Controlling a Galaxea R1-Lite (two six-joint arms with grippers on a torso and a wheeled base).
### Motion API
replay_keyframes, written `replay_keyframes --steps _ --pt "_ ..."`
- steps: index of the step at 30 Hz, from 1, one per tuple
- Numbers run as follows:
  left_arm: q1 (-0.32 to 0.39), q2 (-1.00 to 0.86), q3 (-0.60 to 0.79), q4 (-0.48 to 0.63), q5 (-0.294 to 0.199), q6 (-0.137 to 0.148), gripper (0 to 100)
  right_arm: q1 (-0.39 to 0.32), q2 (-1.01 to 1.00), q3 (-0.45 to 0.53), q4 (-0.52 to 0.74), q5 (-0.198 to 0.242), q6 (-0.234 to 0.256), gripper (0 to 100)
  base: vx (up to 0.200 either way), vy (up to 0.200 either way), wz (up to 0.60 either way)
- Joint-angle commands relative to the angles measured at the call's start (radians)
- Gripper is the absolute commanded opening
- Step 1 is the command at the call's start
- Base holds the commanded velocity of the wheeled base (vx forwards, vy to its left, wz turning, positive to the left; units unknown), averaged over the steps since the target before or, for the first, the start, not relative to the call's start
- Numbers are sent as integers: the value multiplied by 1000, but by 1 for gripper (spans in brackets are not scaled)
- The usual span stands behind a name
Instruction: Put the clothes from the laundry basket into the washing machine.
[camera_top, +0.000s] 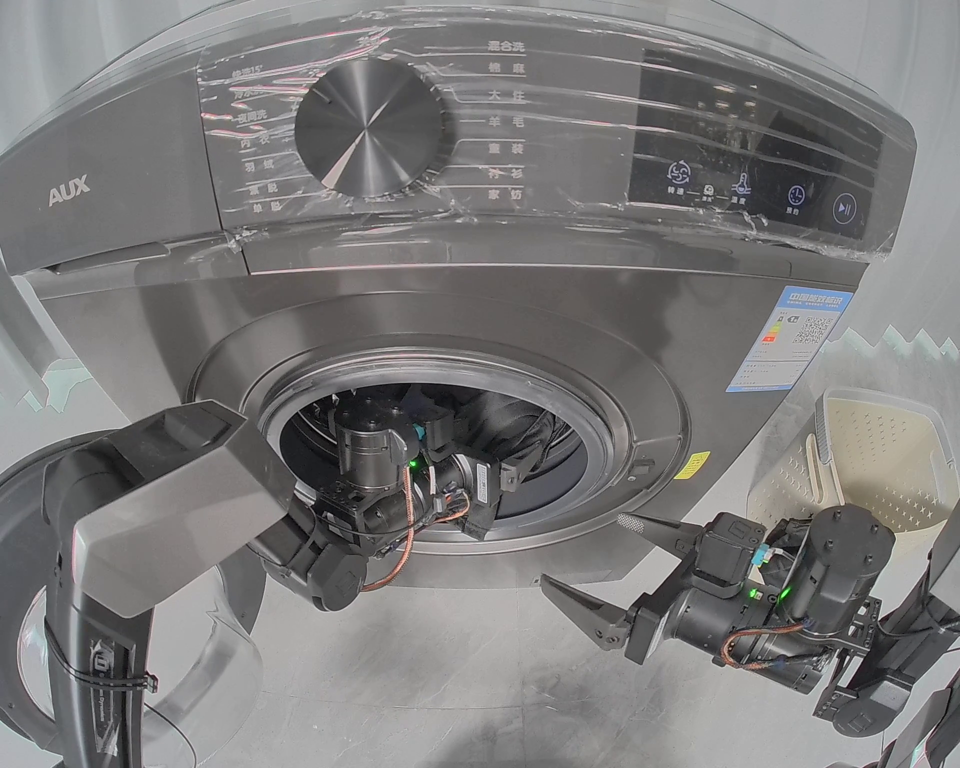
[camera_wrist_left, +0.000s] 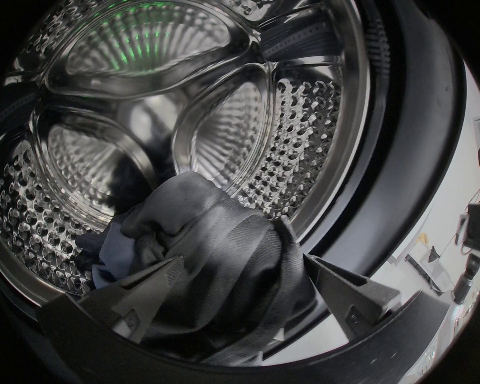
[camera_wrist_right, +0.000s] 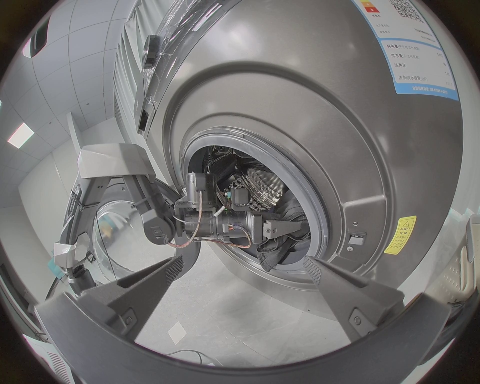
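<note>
The washing machine (camera_top: 480, 300) stands with its round port open. My left gripper (camera_wrist_left: 242, 260) is inside the port, at the lip of the steel drum (camera_wrist_left: 290, 125). Its fingers (camera_wrist_left: 150, 290) are spread wide, and a bundle of dark grey clothes (camera_wrist_left: 225, 250) with a bluish piece lies between them on the drum's lower edge. From the right wrist view the clothes (camera_wrist_right: 277, 257) drape over the port's rim below the left gripper (camera_wrist_right: 290, 230). My right gripper (camera_top: 583, 551) hangs open and empty in front of the machine, low and to the right. The cream laundry basket (camera_top: 880, 450) stands at the right.
The machine's glass door (camera_top: 200, 640) is swung open to the left, close behind my left arm. Grey floor (camera_top: 480, 670) lies free in front of the machine. The basket's perforated wall (camera_wrist_right: 460, 280) is right beside my right wrist.
</note>
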Motion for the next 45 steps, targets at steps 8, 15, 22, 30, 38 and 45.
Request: replay_keyframes --steps 8,15,22,30,38,45 --pt "18 121 -133 -13 70 5 0 0 -1 -4 0 0 0 100 0 0 0" --pt "50 164 -288 -15 168 -2 0 2 -1 -8 0 0 0 100 0 0 0" --pt "78 190 -403 -15 208 -4 0 2 1 -9 0 0 0 100 0 0 0" --pt "84 216 -515 -20 269 -25 0 2 1 -9 0 0 1 100 0 0 0" --pt "50 191 -376 -26 251 -22 100 2 -1 -3 0 0 1 100 0 0 0" --pt "9 55 -150 59 160 -15 100 2 4 -4 0 0 3 100 0 0 0"
